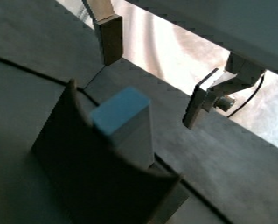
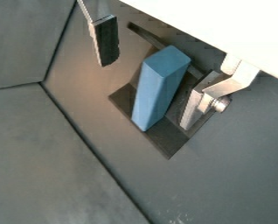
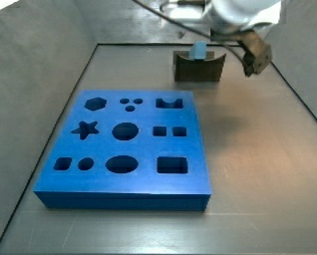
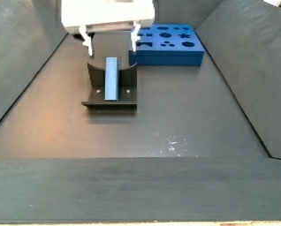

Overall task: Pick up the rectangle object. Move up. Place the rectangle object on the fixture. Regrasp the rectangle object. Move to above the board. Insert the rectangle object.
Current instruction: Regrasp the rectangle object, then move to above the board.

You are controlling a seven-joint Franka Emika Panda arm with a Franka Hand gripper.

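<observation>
The gripper (image 2: 153,74) pointed downward from the wrist, its two fingers (image 2: 107,39) spread wide apart and clamping nothing.

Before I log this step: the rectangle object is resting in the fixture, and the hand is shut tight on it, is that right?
Not quite. The rectangle object is resting in the fixture, but the hand is open: in a wrist view its fingers stand apart on either side of the block with clear gaps, not touching it.
</observation>
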